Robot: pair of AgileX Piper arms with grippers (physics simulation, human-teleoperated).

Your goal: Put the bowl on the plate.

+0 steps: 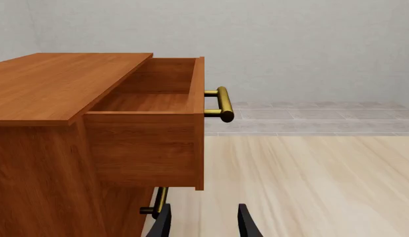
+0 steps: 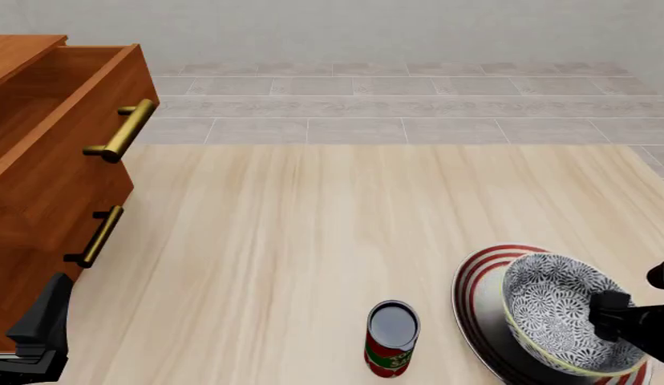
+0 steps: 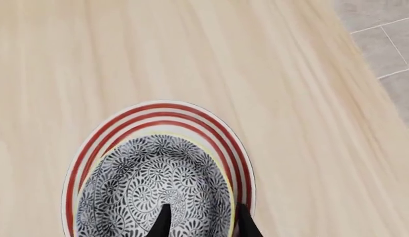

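Note:
The grey-and-white floral bowl [image 2: 556,309] [image 3: 151,187] is within the red-ringed white plate [image 2: 479,277] [image 3: 158,109] at the table's front right, and I cannot tell if it touches the plate. My right gripper [image 2: 610,314] [image 3: 203,223] is at the bowl's near-right rim. It is open, one finger inside the bowl and one outside, straddling the rim. My left gripper [image 1: 203,223] [image 2: 38,329] hangs open and empty at the front left, beside the cabinet.
A wooden cabinet [image 2: 43,176] [image 1: 53,89] stands at the left with its top drawer [image 1: 151,98] pulled out and brass handles [image 2: 123,130] sticking out. A small red can [image 2: 392,338] stands upright just left of the plate.

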